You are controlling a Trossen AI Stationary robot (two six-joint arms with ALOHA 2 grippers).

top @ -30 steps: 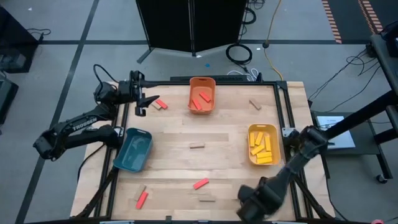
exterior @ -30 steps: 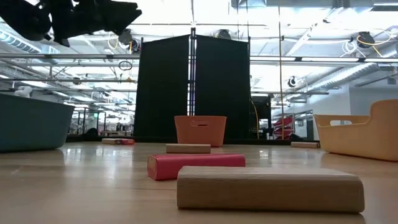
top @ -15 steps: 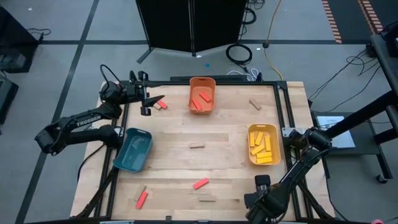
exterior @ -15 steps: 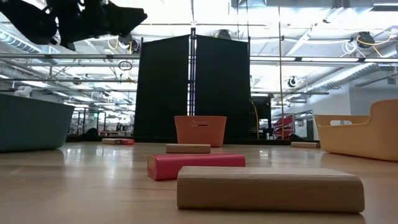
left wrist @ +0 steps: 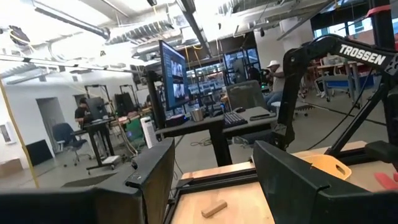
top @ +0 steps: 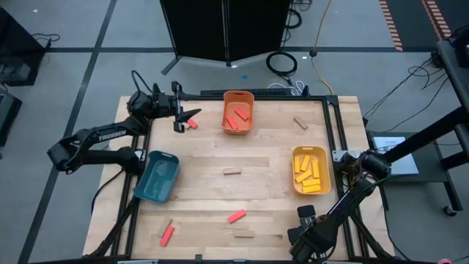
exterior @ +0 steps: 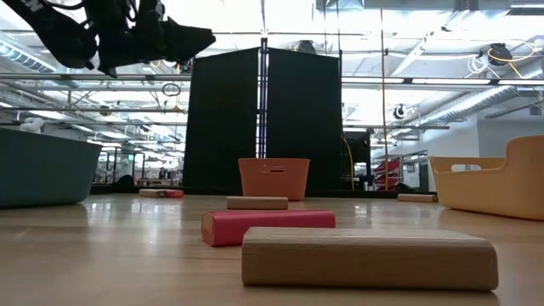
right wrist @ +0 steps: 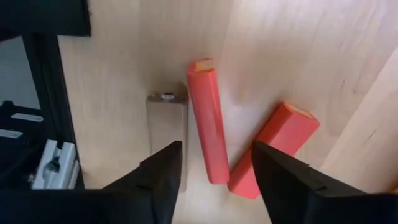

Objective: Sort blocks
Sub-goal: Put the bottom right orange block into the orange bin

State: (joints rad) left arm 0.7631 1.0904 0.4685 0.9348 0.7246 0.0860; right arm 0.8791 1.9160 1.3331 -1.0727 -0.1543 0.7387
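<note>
Fingers of left gripper (top: 183, 117) apart, empty. Gripper has slid right, now over red block (top: 193, 124) beside orange bin (top: 238, 92), high and level. Right gripper (top: 305, 215), fingers apart, empty, has come down at near edge.

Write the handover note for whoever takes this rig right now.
Left tool: open, empty, above the red and tan pair at the far left corner.
Right tool: open, empty, at the near edge.
Done: red blocks in the orange bin, yellow blocks in the yellow bin.
Left: loose blocks, red and tan, across the table; none seen in the teal bin.
</note>
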